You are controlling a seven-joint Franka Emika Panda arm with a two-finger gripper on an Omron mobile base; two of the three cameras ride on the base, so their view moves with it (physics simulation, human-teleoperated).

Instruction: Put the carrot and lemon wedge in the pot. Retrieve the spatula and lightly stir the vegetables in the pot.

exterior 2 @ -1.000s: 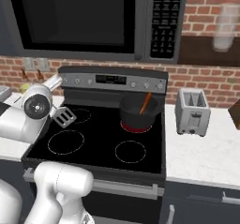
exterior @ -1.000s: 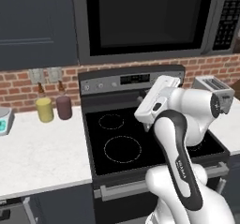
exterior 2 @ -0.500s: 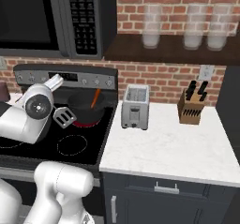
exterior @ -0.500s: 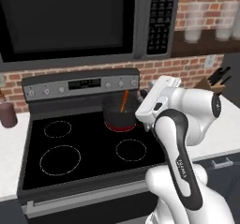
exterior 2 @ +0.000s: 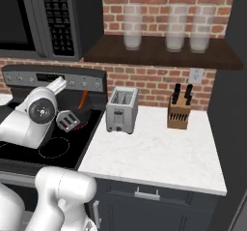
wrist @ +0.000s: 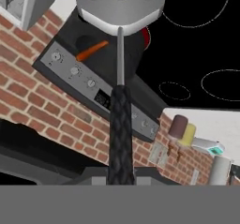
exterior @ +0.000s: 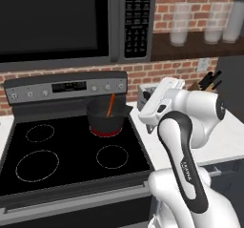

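View swung right; spatula beside pot rim.

Orange carrot in a black pot on a glowing red burner; silver-grey slotted spatula with textured black handle; white speckled counter; red brick wall.

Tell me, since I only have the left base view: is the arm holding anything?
Observer: Yes. The hand view shows the jaws shut on the thin black handle of the silver-grey slotted spatula.
Operator: Where's its head relative to the pot?
Observer: In the right base view the head hangs in the air just in front of the squat black pot, not dipped inside it.
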